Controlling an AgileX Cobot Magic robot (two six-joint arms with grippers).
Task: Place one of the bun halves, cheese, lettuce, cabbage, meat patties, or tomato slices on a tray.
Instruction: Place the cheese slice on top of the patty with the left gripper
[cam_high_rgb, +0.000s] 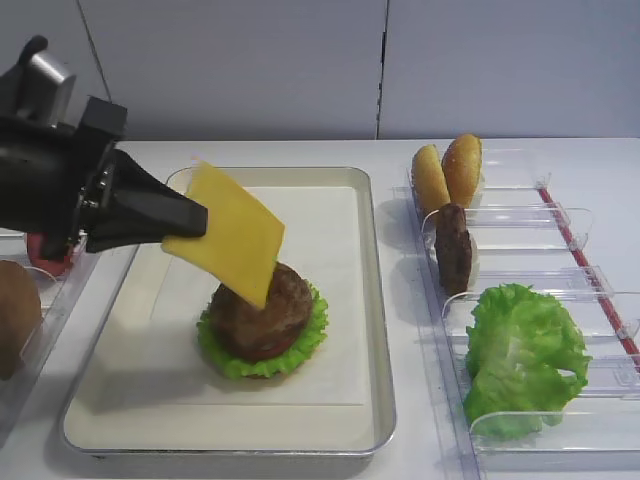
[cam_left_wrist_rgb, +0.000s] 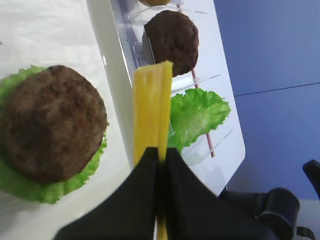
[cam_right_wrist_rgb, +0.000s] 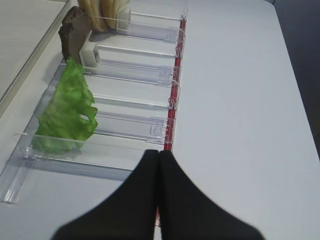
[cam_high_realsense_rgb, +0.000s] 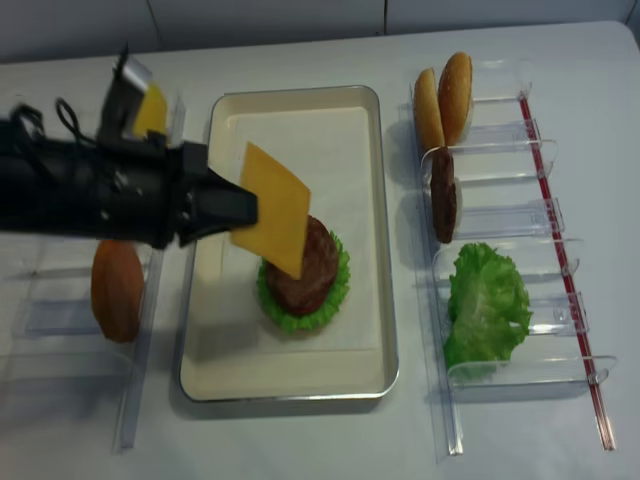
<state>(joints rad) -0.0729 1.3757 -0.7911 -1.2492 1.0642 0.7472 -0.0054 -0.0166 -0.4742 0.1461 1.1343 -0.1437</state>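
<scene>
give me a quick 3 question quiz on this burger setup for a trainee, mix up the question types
1. True or false: the left gripper holds the cheese flat on the meat patty.
2. Multiple choice: what lies directly under that patty on the tray? A) a bun half B) lettuce C) bare paper
3. Short answer: how do the right gripper's jaws stand, and do they hold anything?

Key
1. False: the slice hangs tilted in the shut jaws, with only its lower corner down at the patty.
2. B
3. Shut, with nothing between them, over the table beside the clear rack.
</scene>
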